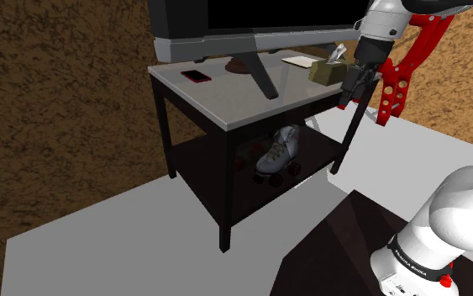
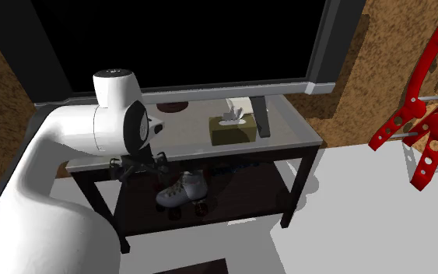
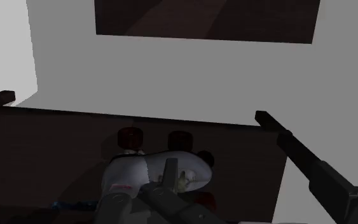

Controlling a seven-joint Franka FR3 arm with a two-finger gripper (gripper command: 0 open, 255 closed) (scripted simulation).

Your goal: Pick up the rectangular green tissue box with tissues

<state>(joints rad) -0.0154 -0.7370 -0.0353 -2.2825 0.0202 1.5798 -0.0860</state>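
**Gripper open beside the table, tissue box untouched on top**

Nearest in the shoulder view, the dark stand (image 1: pixel 344 248) sits at the lower right, with the white arm (image 1: pixel 457 206) rising from it. The black gripper (image 1: pixel 352 89) hangs just off the table's edge at that view's right, a little lower than the top. In the wrist view its two fingers (image 3: pixel 314 167) stand apart with nothing between them, so the gripper is open and empty. It looks down at the lower shelf (image 3: pixel 50 146), where a white roller skate (image 3: pixel 149 175) with dark red wheels lies.

The table (image 1: pixel 226 105) has a grey top on a dark frame. The olive-green tissue box (image 1: pixel 327 72) rests on that top near the corner closest to the gripper, with white tissue poking out of its upper face. The gripper is near the box but apart from it. In the second exterior view the box stands just beside a grey television leg.

Further along the top lie a red phone (image 1: pixel 197 76) and a brown dish (image 1: pixel 239 67), and a flat white item (image 1: pixel 297 60) lies behind the box. A big television (image 1: pixel 251 17) with a black screen stands over them. A red frame (image 1: pixel 404 71) stands beyond the gripper
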